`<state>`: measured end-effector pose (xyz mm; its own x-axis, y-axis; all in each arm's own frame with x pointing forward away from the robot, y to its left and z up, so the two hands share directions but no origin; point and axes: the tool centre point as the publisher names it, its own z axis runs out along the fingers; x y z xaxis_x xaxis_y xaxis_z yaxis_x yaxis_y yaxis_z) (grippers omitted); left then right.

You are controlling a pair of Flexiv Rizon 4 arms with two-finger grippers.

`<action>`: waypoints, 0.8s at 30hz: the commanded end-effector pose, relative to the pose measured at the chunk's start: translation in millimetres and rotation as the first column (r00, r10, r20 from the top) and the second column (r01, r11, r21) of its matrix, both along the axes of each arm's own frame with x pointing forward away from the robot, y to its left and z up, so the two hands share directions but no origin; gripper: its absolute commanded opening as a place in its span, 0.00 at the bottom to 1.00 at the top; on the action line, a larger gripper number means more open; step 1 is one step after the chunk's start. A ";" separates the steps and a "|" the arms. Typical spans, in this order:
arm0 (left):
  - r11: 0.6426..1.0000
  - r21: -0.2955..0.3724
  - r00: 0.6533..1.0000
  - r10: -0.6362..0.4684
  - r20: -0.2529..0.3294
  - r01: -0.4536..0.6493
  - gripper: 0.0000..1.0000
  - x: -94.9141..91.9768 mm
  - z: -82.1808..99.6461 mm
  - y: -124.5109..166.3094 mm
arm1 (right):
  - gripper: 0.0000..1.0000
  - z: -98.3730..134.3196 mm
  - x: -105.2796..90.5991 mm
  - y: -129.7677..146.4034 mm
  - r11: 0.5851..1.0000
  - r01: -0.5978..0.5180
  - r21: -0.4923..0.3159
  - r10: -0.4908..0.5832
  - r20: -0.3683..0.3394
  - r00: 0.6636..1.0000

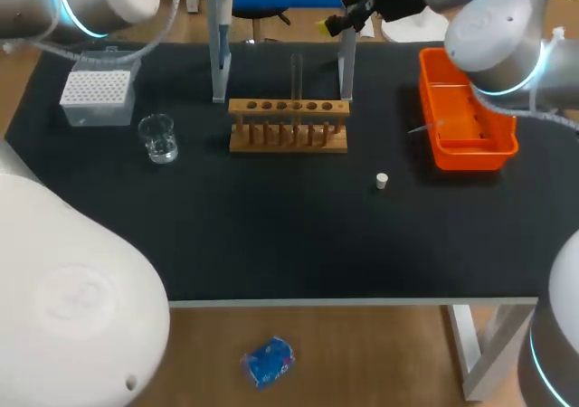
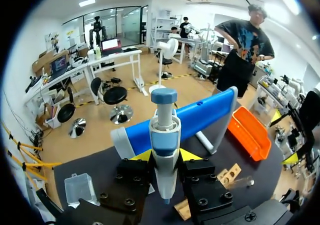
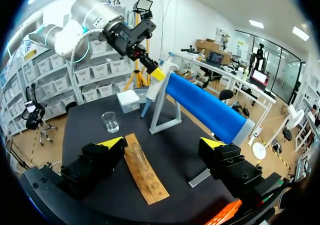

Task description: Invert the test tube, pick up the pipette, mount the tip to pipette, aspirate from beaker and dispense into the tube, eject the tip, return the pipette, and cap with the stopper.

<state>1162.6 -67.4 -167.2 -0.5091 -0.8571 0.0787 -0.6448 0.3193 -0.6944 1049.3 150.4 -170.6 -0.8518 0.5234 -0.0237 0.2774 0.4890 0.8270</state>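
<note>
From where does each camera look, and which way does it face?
Head: above and behind, facing down on the black table; left arm and right arm enter from the sides.
Left wrist: looks along the left gripper, shut on the blue-and-grey pipette.
Right wrist: looks along the open right gripper across the table.
Shared: head and right wrist views show the wooden test-tube rack.

even, bright light falls from overhead on the black table (image 1: 271, 244), leaving shadows short and soft. the left arm's white shell (image 1: 63, 307), lower left of the frame, glares pale. the beaker (image 1: 159, 139) glints; the test tube (image 1: 297, 80) is faint, perhaps washed by reflection.
</note>
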 end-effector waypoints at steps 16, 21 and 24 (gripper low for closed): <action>0.978 0.126 0.973 0.184 -0.138 -0.167 0.00 5.0 4.3 -6.5 | 1.00 -1.9 2.1 1.8 1.000 0.000 0.000 0.000 0.000 1.000; 0.968 0.151 0.965 0.224 -0.139 -0.202 0.00 5.0 4.6 -6.4 | 1.00 -1.9 2.1 1.8 1.000 0.000 0.000 0.000 0.000 1.000; 0.961 0.162 0.959 0.247 -0.140 -0.224 0.00 4.8 4.6 -6.8 | 1.00 -1.9 2.1 1.8 1.000 0.000 0.000 0.000 0.000 1.000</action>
<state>1166.7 -70.1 -166.6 -0.3164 -0.9470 0.0549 -0.7891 0.2306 -0.5694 1051.9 152.7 -174.0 -0.8512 0.5242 -0.0243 0.2752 0.4853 0.8299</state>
